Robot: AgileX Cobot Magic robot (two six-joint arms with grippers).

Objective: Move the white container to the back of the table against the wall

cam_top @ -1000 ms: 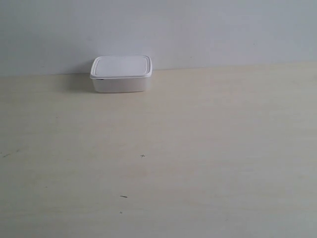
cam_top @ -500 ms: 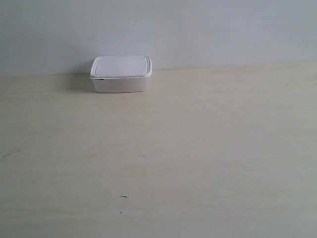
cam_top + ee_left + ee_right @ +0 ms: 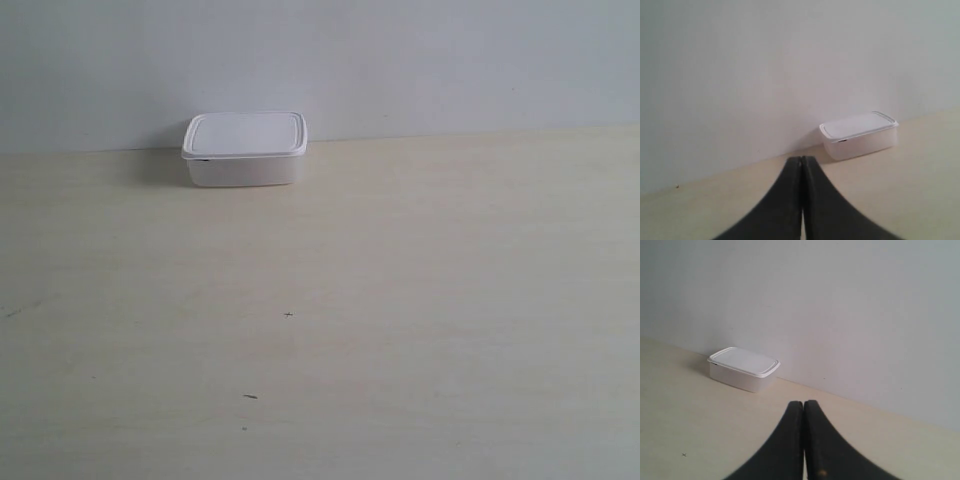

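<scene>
The white container point(image 3: 244, 148) stands lidded at the back of the table point(image 3: 400, 300), up against the wall point(image 3: 400, 60). Neither arm appears in the exterior view. In the left wrist view the container point(image 3: 860, 135) sits well ahead of my left gripper point(image 3: 801, 159), whose black fingers are pressed together with nothing between them. The right wrist view shows the container point(image 3: 743, 369) far off from my right gripper point(image 3: 803, 403), which is shut and empty as well.
A few tiny dark specks point(image 3: 288, 315) mark the pale tabletop. The wall runs along the whole far edge of the table.
</scene>
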